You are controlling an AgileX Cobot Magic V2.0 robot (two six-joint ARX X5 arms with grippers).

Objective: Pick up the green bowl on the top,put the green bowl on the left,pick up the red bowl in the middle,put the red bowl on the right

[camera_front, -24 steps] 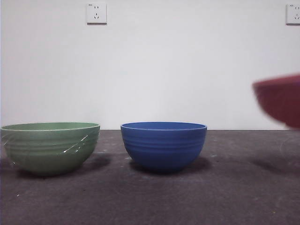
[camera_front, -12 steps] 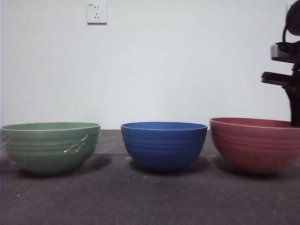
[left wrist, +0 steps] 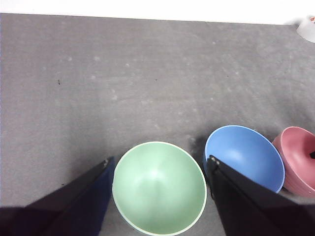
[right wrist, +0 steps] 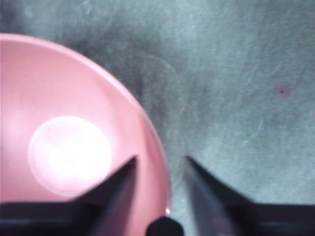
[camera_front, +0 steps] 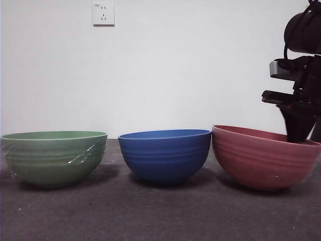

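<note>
The red bowl (camera_front: 263, 158) sits tilted at the right, touching the blue bowl (camera_front: 164, 154) — the right gripper (right wrist: 160, 164) straddles its rim, slightly parted. Light, stiff, smooth — grip the rim.

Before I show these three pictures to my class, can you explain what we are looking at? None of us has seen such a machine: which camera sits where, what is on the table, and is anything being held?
This is a robot with two arms at a table, each ending in a gripper with two black jaws. One picture comes from a low camera looking level across the table; the other two come from cameras on the wrists, looking down past the jaws.

Three bowls stand in a row on the dark table: the green bowl, a blue bowl and the red bowl, which sits tilted and touches the blue one.

The right gripper straddles the red bowl's rim, one jaw inside and one outside, with a gap showing between them. The left gripper hovers open above the green bowl, holding nothing.
</note>
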